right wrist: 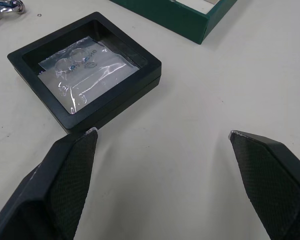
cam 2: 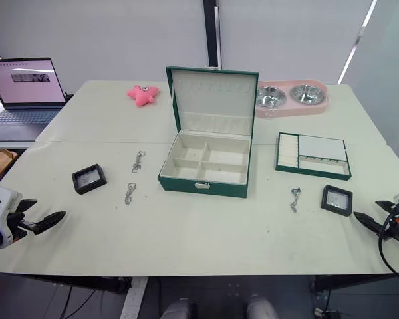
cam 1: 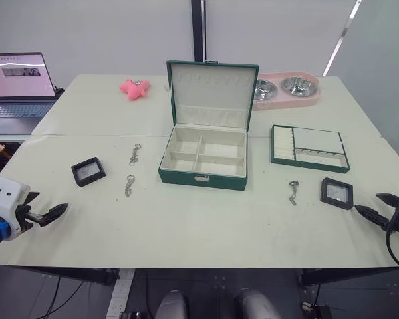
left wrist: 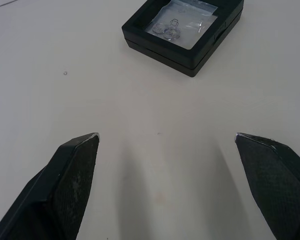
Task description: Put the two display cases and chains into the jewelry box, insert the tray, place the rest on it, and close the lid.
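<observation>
The dark green jewelry box (cam 1: 203, 174) stands mid-table with its lid (cam 1: 211, 85) raised upright; its cream compartments hold nothing. To its right lies the green-rimmed tray (cam 1: 310, 147). One black display case (cam 1: 88, 171) rests at the left, the other (cam 1: 336, 193) at the right. Two silver chains (cam 1: 134, 155) (cam 1: 129, 185) lie left of the box, a third (cam 1: 293, 192) to its right. My left gripper (cam 1: 50, 206) hovers open near the front-left edge, pointing at the left case (left wrist: 182, 30). My right gripper (cam 1: 367, 202) is open just short of the right case (right wrist: 85, 70).
A laptop (cam 1: 16, 86) sits on a side table at the far left. A pink star-shaped toy (cam 1: 134, 88) and a pink double-bowl tray (cam 1: 289, 90) lie at the back of the table. The table's front edge (cam 1: 199, 267) runs just below both grippers.
</observation>
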Tool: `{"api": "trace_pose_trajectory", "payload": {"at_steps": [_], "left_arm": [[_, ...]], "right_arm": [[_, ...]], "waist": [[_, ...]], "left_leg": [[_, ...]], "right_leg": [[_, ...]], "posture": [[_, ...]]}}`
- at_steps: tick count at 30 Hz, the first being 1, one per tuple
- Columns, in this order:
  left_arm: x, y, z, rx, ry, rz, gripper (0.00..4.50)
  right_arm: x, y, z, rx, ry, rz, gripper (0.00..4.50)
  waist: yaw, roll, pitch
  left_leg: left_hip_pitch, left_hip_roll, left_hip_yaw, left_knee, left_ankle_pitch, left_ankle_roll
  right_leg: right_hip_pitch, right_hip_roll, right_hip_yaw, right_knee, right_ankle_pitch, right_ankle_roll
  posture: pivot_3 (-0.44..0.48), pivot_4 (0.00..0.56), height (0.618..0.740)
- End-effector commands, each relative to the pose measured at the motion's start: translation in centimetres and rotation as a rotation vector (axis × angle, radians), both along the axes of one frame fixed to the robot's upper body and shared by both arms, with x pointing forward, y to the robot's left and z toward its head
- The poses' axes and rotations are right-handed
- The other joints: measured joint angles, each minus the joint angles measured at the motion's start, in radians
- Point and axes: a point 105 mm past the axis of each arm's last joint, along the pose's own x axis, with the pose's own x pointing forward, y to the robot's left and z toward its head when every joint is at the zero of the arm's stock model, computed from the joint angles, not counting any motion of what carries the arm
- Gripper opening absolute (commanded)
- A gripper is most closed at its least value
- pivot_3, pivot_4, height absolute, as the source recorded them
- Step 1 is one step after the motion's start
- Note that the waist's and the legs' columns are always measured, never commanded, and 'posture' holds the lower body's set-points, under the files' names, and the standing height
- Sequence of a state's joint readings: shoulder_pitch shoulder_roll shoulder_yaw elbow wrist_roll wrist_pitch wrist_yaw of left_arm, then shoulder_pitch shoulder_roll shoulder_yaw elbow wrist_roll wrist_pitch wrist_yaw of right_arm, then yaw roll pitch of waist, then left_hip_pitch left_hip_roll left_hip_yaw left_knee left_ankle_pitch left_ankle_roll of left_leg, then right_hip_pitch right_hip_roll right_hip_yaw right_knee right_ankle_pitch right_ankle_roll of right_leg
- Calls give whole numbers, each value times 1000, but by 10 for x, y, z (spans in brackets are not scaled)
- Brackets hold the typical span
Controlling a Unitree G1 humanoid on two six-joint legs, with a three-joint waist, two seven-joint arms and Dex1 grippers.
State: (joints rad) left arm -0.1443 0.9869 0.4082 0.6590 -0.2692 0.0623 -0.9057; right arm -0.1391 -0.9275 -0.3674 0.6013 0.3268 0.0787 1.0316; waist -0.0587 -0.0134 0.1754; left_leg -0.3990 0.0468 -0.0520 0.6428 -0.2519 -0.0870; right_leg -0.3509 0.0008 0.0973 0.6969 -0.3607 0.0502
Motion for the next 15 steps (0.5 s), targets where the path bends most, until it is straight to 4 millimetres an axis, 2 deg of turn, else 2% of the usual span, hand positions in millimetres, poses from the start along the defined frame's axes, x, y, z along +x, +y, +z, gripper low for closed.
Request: {"api": "trace_pose_trajectory", "payload": {"at_steps": [1,6,15], "left_arm": [[2,1,11,4,-49,10,4497],[-2,-1,4,-12,-17,-2,4497],[-3,2,8,2,-33,21,4497]], "right_arm": [[4,-1,13,-23,-39,9,4456],[5,-2,14,-29,-43,4,4456],[7,-4,14,-31,-43,2,4456]], "waist": [[0,0,0],[-1,0,0],[0,0,0]], "left_leg": [[0,0,0,0,0,0],[0,0,0,0,0,0],[0,0,0,1,0,0]], "right_leg": [[0,0,0,0,0,0],[0,0,0,0,0,0],[0,0,0,1,0,0]], "posture": [[0,150,740],[0,150,740],[0,150,740]]}}
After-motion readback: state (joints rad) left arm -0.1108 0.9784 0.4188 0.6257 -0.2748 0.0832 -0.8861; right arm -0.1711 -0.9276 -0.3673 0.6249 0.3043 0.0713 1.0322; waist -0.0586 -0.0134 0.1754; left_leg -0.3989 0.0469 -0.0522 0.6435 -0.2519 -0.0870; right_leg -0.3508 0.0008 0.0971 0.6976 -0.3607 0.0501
